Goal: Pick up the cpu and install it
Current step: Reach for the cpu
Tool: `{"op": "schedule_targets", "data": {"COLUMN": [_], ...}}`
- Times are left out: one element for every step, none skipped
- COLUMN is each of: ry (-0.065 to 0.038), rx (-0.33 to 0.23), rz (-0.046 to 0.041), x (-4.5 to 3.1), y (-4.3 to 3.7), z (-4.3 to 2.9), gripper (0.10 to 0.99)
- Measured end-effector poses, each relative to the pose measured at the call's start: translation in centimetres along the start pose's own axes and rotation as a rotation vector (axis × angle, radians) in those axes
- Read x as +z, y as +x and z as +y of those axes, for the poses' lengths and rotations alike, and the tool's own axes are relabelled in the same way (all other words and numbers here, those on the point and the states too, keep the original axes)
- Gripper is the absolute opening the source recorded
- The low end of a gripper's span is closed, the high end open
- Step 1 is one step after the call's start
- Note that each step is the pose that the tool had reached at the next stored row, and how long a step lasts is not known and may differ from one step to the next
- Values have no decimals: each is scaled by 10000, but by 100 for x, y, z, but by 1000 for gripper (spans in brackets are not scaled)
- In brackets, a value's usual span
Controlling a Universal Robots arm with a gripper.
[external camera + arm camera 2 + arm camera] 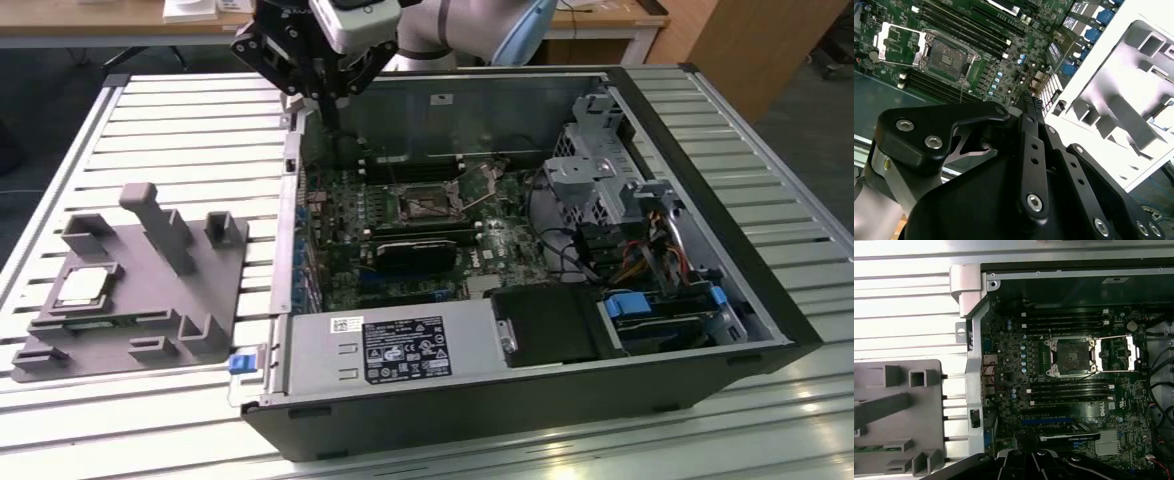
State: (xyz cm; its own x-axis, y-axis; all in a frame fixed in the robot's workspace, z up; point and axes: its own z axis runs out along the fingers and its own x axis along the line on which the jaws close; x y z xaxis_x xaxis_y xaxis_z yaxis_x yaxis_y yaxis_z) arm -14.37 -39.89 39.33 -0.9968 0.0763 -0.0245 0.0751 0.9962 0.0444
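So far nothing is installed. The gripper (327, 100) hangs with its fingers pinched together and empty, pointing straight down from the arm over the rim of the open computer case (727, 230) on the exterior view's left. Inside, the motherboard socket (1072, 356) lies bare, its frame flipped open. The cpu (83, 285) lies flat on the grey tray (160, 335), well apart from the gripper.

You see the socket (1071, 356) open on the motherboard (1014, 385). The grey tray (899, 405) sits just beside the case wall (973, 365).
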Motion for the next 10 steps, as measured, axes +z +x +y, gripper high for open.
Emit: {"op": "schedule_targets", "data": {"ry": [1, 0, 0, 0, 0, 0, 0, 0, 0, 0], "rx": [-1, 0, -1, -1, 0, 1, 0, 0, 0, 0], "rz": [0, 0, 0, 0, 0, 0, 0, 0, 0, 0], "x": [0, 0, -1, -1, -1, -1, -1, -1, -1, -1], "y": [1, 16, 25, 26, 28, 35, 38, 43, 48, 54], "z": [0, -1, -2, -2, -2, -3, -3, -3, -4, -4], "gripper": [106, 106, 106, 106, 106, 106, 106, 106, 106, 106]}}
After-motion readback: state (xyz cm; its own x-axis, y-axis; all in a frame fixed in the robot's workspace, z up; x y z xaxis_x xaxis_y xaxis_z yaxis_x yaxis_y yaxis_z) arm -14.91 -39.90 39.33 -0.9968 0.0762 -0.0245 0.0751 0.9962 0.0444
